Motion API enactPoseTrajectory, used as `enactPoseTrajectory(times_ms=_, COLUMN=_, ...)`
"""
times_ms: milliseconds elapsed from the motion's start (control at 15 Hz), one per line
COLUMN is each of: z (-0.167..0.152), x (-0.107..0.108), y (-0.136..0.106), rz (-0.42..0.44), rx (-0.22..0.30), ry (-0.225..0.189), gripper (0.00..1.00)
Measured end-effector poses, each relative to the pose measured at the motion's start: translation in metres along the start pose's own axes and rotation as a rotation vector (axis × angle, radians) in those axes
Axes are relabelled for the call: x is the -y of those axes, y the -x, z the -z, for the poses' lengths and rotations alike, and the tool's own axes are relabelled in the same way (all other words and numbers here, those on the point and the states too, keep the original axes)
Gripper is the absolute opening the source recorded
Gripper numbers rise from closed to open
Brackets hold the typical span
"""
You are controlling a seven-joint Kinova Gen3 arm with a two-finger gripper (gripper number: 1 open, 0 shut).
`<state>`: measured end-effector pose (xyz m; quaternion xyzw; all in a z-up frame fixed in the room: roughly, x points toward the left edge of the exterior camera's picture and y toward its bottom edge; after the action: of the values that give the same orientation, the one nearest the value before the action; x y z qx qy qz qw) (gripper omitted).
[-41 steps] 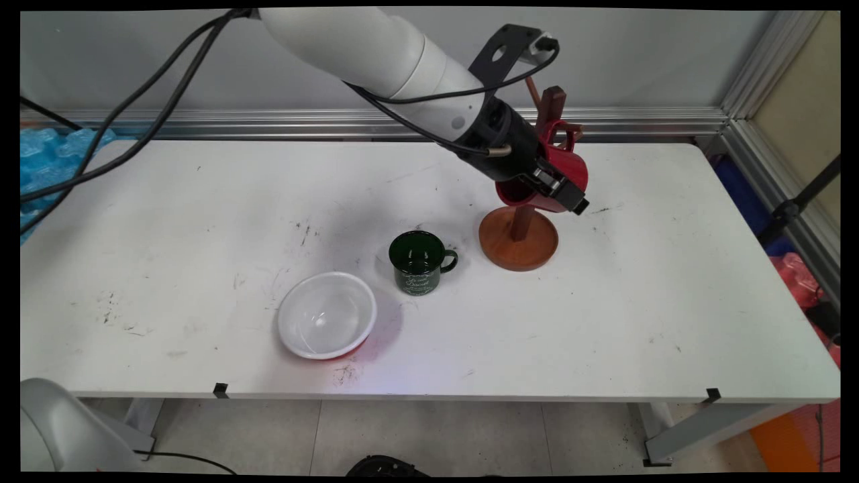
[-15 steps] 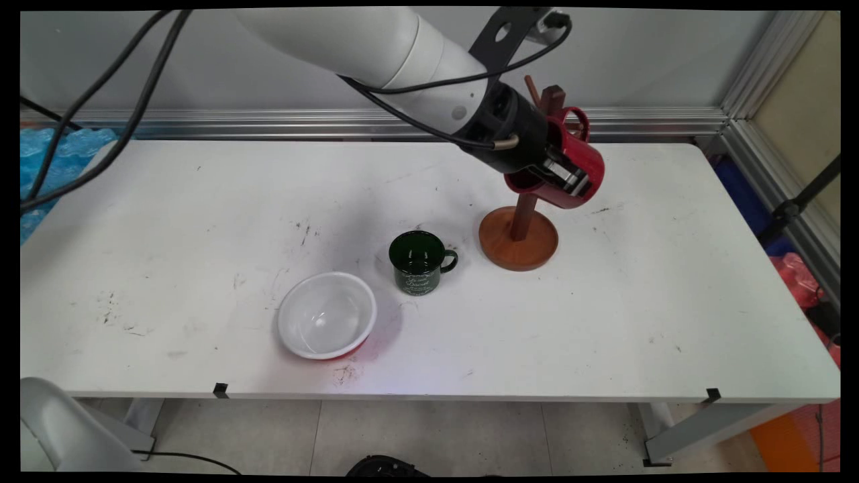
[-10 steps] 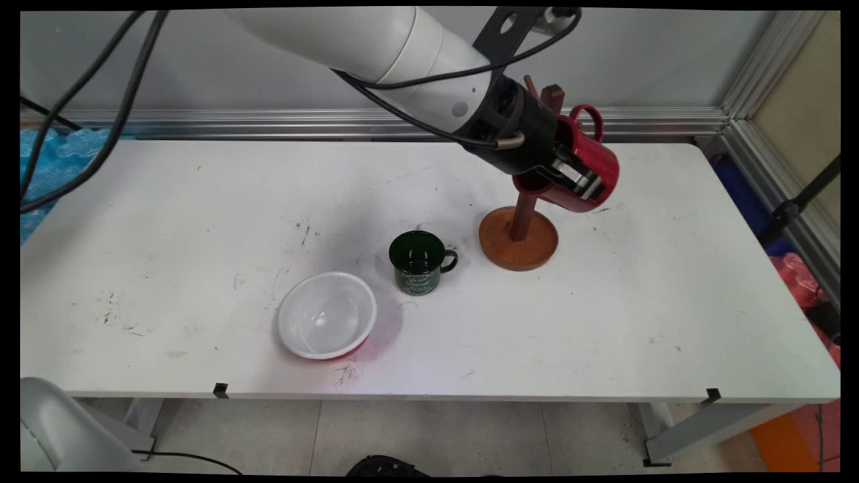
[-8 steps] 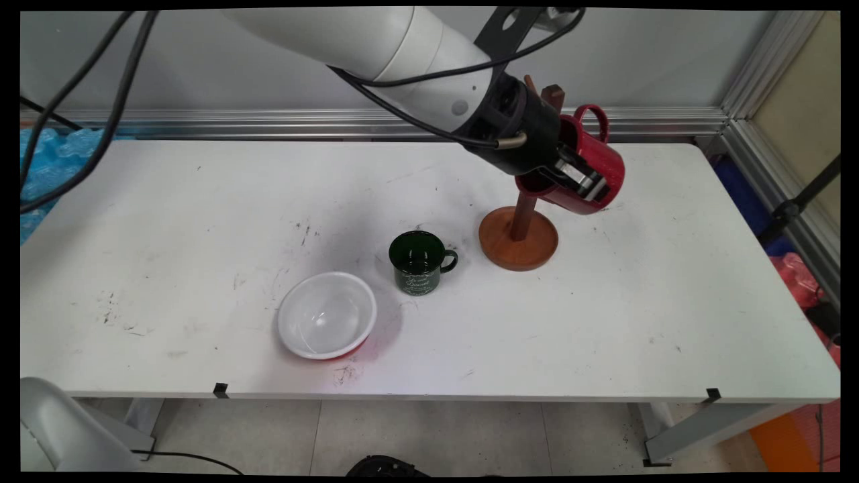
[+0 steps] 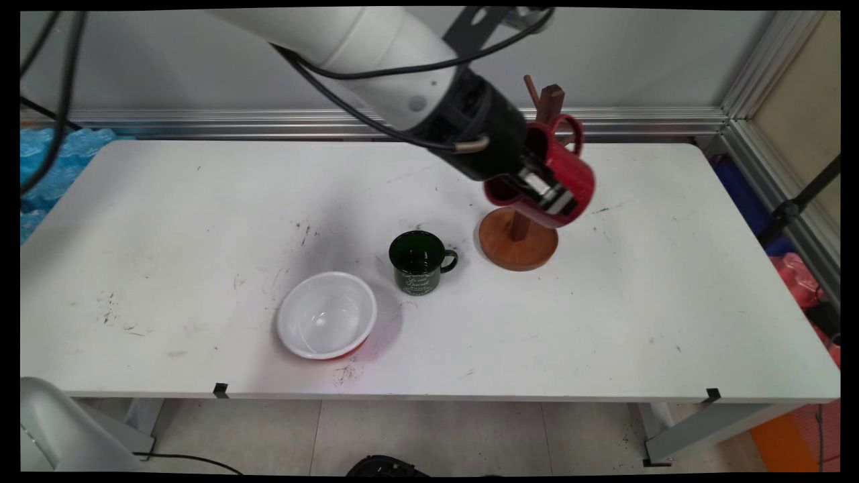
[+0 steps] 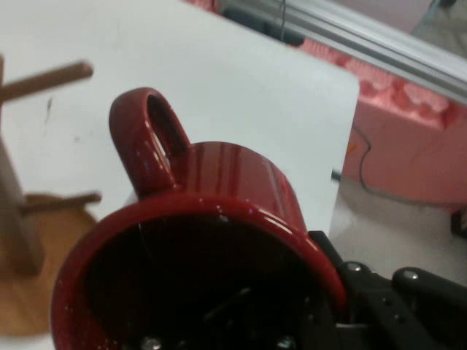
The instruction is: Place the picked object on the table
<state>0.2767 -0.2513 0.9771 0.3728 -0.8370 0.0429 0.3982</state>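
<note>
Your main view looked down from above the near table edge; your hand view sat very close, both sharing the red mug (image 5: 567, 171) (image 6: 219, 240).

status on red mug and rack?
Done: claw has red mug gripped by its rim, lifted off the rack. In hand: mug hangs tilted beside the wooden rack. Left: its handle is on no peg; green mug and white bowl sit on the table.

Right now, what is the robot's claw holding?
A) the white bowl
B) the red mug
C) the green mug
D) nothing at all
B: the gripper is clamped on the wall of the red mug, carried tilted in the air in front of the wooden mug stand, while the green mug and white bowl sit on the table.
</note>
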Motion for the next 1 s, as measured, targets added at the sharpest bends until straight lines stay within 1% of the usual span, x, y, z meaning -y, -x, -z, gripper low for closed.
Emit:
enactPoseTrajectory(times_ms=333, z=0.033, x=0.008, y=0.013, rz=-0.014, rx=0.079, ry=-0.045, gripper=0.00)
enactPoseTrajectory(times_ms=533, z=0.055, x=0.022, y=0.022, rz=-0.018, rx=0.128, ry=-0.092, gripper=0.00)
enactPoseTrajectory(times_ms=800, z=0.077, x=0.050, y=0.029, rz=-0.016, rx=0.186, ry=-0.167, gripper=0.00)
enactPoseTrajectory(times_ms=1000, z=0.091, x=0.077, y=0.032, rz=-0.015, rx=0.237, ry=-0.230, gripper=0.00)
